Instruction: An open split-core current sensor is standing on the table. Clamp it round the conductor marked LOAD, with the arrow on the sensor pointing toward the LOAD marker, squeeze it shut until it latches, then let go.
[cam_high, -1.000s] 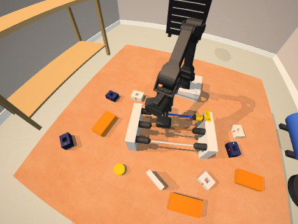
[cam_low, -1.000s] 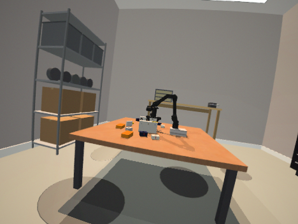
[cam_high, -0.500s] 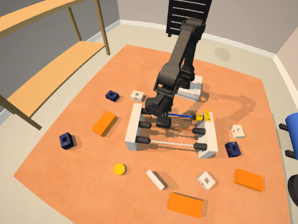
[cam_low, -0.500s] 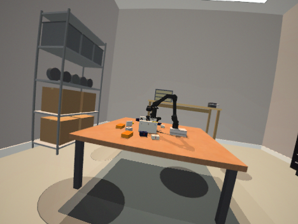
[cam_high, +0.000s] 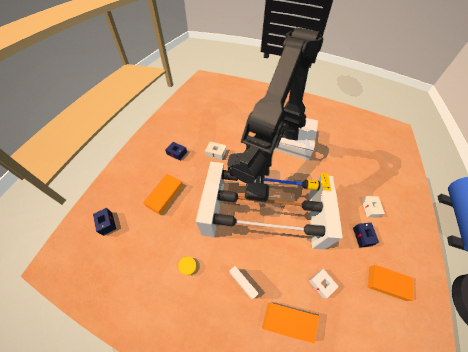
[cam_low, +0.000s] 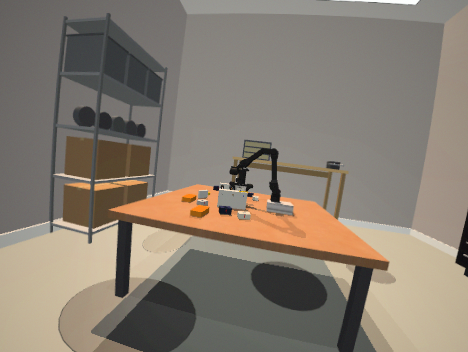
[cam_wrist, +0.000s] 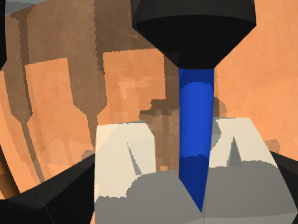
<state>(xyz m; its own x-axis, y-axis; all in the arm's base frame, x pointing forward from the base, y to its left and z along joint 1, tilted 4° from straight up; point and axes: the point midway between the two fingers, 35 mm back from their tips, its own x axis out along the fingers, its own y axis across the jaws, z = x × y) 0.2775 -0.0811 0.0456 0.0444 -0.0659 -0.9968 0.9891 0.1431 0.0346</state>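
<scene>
The white split-core sensor (cam_wrist: 112, 162) fills the lower part of the wrist view, one half on each side of the blue conductor (cam_wrist: 196, 115) (cam_high: 287, 182). The halves meet along a seam near the bottom of that view. No arrow shows, and whether it is latched cannot be told. My gripper (cam_wrist: 177, 159) (cam_high: 257, 182) is shut on the sensor, a black finger at each side. In the top view the gripper hides the sensor. A yellow marker (cam_high: 325, 182) stands at the right end of the blue conductor; its lettering is too small to read.
A copper conductor (cam_high: 270, 201) and a white conductor (cam_high: 270, 226) run beside the blue one between the left white support (cam_high: 210, 200) and the right white support (cam_high: 330, 215). Orange blocks (cam_high: 163, 193), dark blue clamps (cam_high: 104, 221), white pieces (cam_high: 324, 283) and a yellow disc (cam_high: 187, 266) lie around.
</scene>
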